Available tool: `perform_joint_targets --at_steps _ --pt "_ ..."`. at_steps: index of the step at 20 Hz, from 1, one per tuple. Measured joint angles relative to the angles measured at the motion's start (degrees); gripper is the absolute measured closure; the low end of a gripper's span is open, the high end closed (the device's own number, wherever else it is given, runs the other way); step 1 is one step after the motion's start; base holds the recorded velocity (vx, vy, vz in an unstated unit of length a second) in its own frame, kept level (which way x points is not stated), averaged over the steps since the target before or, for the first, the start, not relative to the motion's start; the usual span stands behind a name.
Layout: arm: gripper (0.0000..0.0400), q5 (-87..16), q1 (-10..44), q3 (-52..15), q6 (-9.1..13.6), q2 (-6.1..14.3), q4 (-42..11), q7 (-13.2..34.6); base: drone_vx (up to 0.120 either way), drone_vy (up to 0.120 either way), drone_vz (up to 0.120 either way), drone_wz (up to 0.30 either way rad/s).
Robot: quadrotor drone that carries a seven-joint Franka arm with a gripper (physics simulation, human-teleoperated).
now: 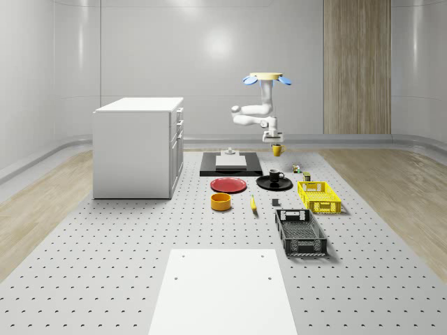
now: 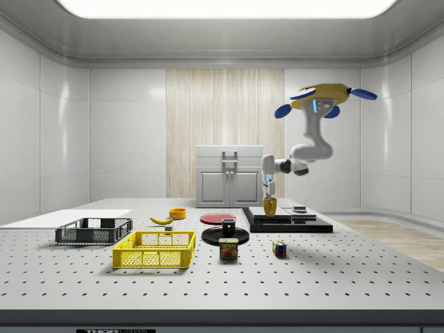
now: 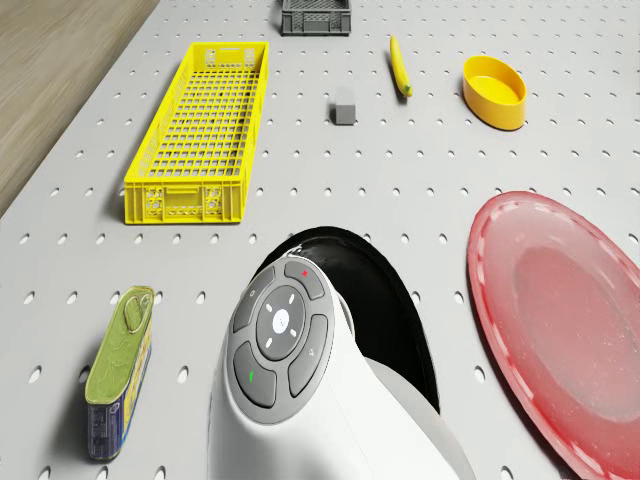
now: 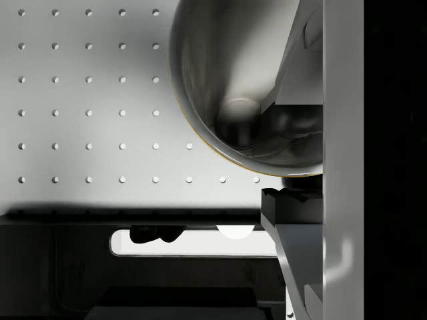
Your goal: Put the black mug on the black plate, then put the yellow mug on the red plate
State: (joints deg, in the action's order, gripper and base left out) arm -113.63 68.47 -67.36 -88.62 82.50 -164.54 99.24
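Black mug (image 1: 276,174) sits on black plate (image 1: 264,184); done. Hovering drone (image 1: 267,78), tool (image 1: 273,142) pinching yellow mug (image 1: 278,149); red plate (image 1: 228,185) awaits.

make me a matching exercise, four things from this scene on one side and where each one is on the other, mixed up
Things:
1. black mug
2. yellow mug
3. red plate
4. banana

Places:
A. bare on the table
B. held in the jaws, off the table
C. between orange bowl and black crate
D. on the black plate

Pairs: 1-D, 2-B, 3-A, 4-C
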Motion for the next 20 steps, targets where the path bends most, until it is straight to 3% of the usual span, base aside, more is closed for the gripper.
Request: perform_joint_targets --at_steps 20 --pt "0.029 0.1 0.1 0.0 -0.2 0.2 0.0 0.1 0.12 -0.12 0.0 0.0"
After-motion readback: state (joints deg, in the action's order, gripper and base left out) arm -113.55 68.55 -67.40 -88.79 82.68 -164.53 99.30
